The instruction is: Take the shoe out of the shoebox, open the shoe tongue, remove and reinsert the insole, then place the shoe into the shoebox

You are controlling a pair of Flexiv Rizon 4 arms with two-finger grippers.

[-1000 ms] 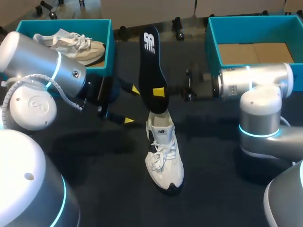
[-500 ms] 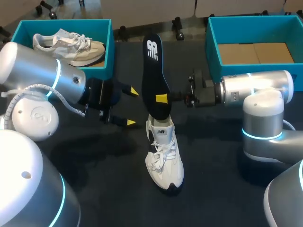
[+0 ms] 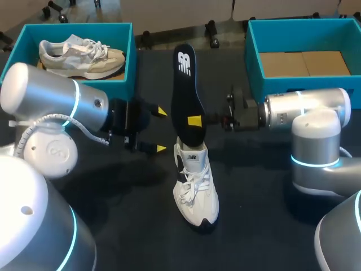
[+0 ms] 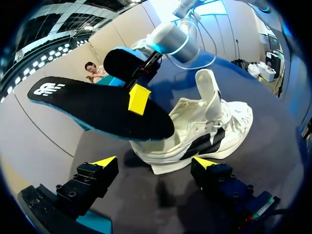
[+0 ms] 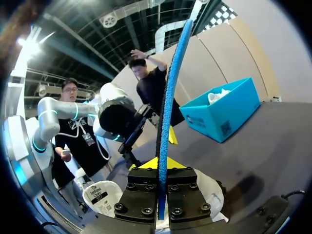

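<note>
Sitting at the far left of the dark table (image 3: 254,226), the left shoebox (image 3: 131,56) is teal and holds a beige shoe (image 3: 82,53) lying on its side, while the right shoebox (image 3: 252,62), teal as well, holds only brown cardboard (image 3: 304,63) across its floor. Between the two boxes the right gripper (image 3: 194,121) comes in level from the right, its fingers pressed together on the insole (image 3: 186,93), one on each face, gripping it in its lower half. The insole is black on top with a blue underside and stands nearly upright, its narrower end highest. Its lower end is at the opening of the white shoe (image 3: 196,189); whether it sits inside cannot be told. That shoe rests on its sole on the table, heel toward the boxes and toe toward the near edge, with the tongue lifted. The left gripper (image 3: 161,130) hangs just left of the insole with its fingers spread wide and nothing in them, and the white shoe lies ahead of it, apart from both tips.
</note>
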